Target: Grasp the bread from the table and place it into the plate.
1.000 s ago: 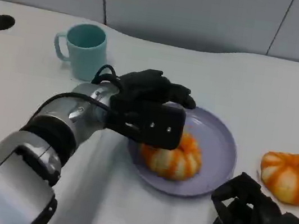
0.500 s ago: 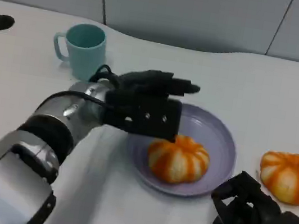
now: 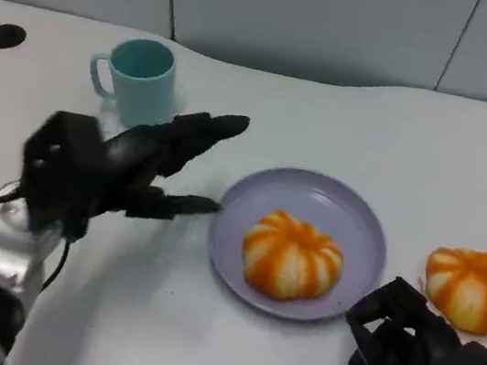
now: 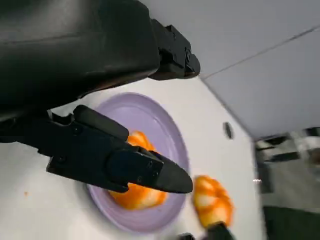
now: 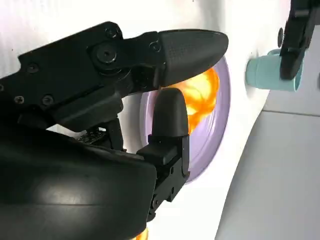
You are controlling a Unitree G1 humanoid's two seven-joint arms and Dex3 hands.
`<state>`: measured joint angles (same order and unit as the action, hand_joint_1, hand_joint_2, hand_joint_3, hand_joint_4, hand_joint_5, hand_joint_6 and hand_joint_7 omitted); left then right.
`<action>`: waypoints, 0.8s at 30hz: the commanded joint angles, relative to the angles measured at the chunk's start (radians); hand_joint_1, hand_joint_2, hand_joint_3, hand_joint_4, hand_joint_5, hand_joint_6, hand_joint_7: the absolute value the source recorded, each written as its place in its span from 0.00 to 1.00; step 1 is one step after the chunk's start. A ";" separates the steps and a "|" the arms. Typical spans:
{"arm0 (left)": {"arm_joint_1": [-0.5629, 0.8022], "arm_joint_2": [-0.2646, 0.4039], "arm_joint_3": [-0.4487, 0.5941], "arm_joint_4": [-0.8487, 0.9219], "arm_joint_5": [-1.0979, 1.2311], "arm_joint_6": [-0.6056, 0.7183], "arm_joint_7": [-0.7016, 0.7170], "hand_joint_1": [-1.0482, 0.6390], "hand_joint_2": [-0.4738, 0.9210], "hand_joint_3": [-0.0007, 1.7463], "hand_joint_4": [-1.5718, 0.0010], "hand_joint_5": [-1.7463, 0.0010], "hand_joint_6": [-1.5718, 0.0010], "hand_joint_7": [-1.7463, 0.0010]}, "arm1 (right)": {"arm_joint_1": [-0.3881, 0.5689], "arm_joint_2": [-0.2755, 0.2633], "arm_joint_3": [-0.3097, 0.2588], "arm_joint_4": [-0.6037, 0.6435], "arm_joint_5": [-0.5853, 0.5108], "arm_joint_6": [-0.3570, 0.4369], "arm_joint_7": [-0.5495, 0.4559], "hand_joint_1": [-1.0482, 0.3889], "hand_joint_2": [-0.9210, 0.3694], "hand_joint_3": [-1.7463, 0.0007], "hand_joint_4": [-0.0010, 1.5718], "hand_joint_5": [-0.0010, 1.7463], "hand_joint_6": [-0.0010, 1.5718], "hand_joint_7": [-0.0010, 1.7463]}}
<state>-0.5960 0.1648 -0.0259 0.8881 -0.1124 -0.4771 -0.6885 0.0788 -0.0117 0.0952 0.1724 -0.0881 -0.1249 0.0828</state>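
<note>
Bread in the plate, our hands off it.
The bread [image 3: 292, 255] sits in the purple plate [image 3: 358, 221] mid-tabletop [image 3: 344, 134]. Our left hand [image 3: 106, 170] hovers left of the plate, fingers [image 3: 205, 130] spread, holding nothing. Our right hand [image 3: 423, 364] rests near right, fingers closed and empty. A second bread [image 3: 474, 288] lies right; a teal mug [image 3: 139, 81] stands far left.
</note>
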 commanded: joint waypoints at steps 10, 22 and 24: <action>0.406 0.004 0.152 -0.442 -0.243 0.271 -0.005 0.30 1.00 0.07 0.68 0.43 0.58 0.85 | 0.004 -0.020 -0.009 -0.019 0.009 0.004 0.004 0.55 0.00 0.81 0.36 1.00 0.24 1.00; 0.618 -0.001 0.135 -0.657 -0.189 0.488 0.196 0.45 1.00 0.04 0.71 0.00 0.78 0.09 | 0.028 -0.028 -0.011 -0.057 0.015 0.016 0.018 0.55 0.00 0.80 0.35 1.00 0.24 1.00; 0.623 -0.003 0.134 -0.660 -0.189 0.494 0.198 0.46 1.00 0.04 0.70 0.00 0.79 0.06 | 0.030 -0.029 -0.012 -0.058 0.017 0.015 0.021 0.55 0.00 0.80 0.35 1.00 0.24 1.00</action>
<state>0.0187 0.1548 0.1041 0.2450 -0.3053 0.0086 -0.5032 0.1005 -0.0244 0.0957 0.1329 -0.0864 -0.1095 0.0981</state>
